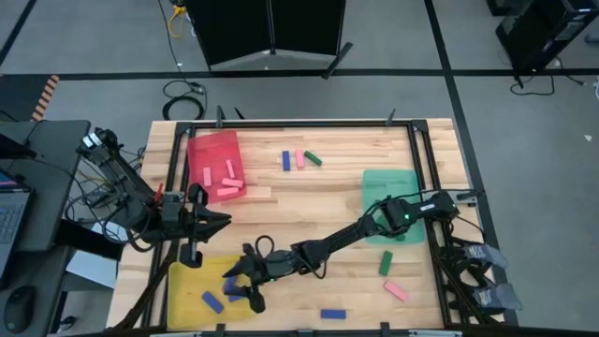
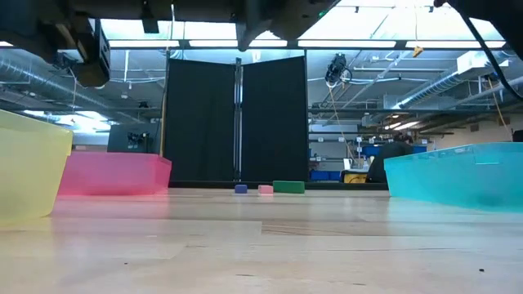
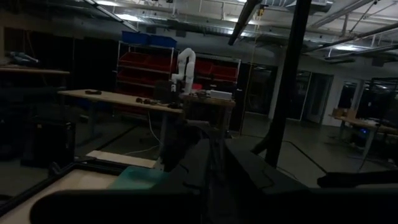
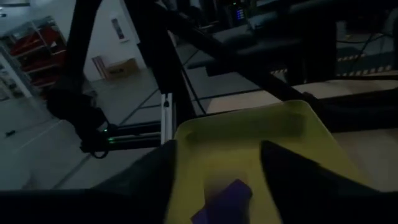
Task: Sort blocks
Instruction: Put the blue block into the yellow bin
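My right arm reaches across the table, and its gripper [image 1: 241, 281] hangs open over the yellow tray [image 1: 187, 285]. In the right wrist view a blue-purple block [image 4: 225, 199] lies in the yellow tray [image 4: 249, 134] between the spread fingers, apart from both. At least three blue blocks [image 1: 212, 300] show in that tray from above. Pink blocks [image 1: 227, 187] lie in the red tray [image 1: 213, 148]. Blue [image 1: 286, 160], pink [image 1: 299, 158] and green [image 1: 313, 158] blocks lie near the far edge. Green [image 1: 385, 262], pink [image 1: 396, 291] and blue [image 1: 333, 314] blocks lie near the front. My left gripper [image 1: 222, 220] waits shut, above the table.
The green tray [image 1: 390, 201] sits at the table's right under my right arm's upper link. In the low view the yellow [image 2: 29, 171], red [image 2: 114, 173] and green [image 2: 458, 175] trays stand on the wood. Bare wood lies in the table's middle.
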Robot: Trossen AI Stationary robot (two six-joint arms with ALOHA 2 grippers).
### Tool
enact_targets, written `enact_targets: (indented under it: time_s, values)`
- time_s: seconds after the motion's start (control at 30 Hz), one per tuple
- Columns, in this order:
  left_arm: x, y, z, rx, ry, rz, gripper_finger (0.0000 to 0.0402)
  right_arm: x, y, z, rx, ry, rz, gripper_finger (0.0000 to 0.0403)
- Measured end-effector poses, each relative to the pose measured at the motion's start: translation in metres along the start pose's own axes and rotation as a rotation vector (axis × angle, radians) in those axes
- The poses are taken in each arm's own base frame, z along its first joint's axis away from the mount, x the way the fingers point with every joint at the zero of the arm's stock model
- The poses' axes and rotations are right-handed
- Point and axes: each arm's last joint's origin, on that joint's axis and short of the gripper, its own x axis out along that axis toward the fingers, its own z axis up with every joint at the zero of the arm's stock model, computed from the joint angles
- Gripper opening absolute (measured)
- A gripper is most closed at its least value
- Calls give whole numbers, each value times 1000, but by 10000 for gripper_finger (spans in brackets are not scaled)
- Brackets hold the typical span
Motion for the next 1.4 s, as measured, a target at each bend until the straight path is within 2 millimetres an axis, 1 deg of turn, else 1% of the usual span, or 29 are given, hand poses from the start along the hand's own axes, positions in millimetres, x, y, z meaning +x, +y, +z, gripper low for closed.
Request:
enact_targets:
  time_s: [0.1, 0.17, 0.27, 0.37, 0.47, 0.63, 0.67, 0.73, 0.83, 0.93, 1.0, 1.1, 1.17, 1.27, 1.33, 1.4]
  values:
    - [0, 0, 0, -1, 0, 0, 53, -1, -1, 6, -8, 0, 0, 300]
    - [0, 0, 0, -1, 1, 0, 53, -3, -1, 11, -30, -7, -10, 321]
    - [0, 0, 0, -11, 1, 0, 53, -13, 0, 22, -76, -22, -66, 327]
    - [0, 0, -1, -11, 8, -1, 53, -33, -1, 29, -127, -40, -157, 313]
    - [0, 0, -2, -9, 16, -2, 53, -64, -5, 34, -150, -70, -238, 290]
    - [0, 0, -3, -15, 18, 14, 53, -135, -14, 40, -146, -132, -417, 260]
    - [0, 1, -3, -30, 20, 51, 53, -150, -15, 40, -142, -137, -457, 256]
    - [2, 7, -5, -63, 27, 196, 53, -179, -16, 39, -131, -142, -527, 250]
    - [6, 16, -14, -27, 53, 428, 55, -219, -14, 41, -125, -166, -622, 245]
    - [15, 27, -20, -4, 56, 525, 65, -253, -11, 44, -119, -202, -700, 244]
    - [23, 34, -20, -15, 63, 528, 74, -273, -8, 47, -113, -228, -739, 244]
    - [38, 47, -21, -64, 132, 478, 86, -296, -3, 51, -98, -268, -759, 244]
    - [50, 56, -27, -88, 202, 481, 92, -307, 0, 51, -95, -280, -758, 243]
    - [68, 69, -40, -81, 281, 498, 98, -318, 4, 52, -108, -287, -755, 242]
    - [83, 80, -40, -96, 304, 503, 99, -323, 6, 52, -122, -290, -766, 242]
    - [97, 96, -43, -96, 365, 529, 99, -327, 9, 52, -140, -288, -779, 242]
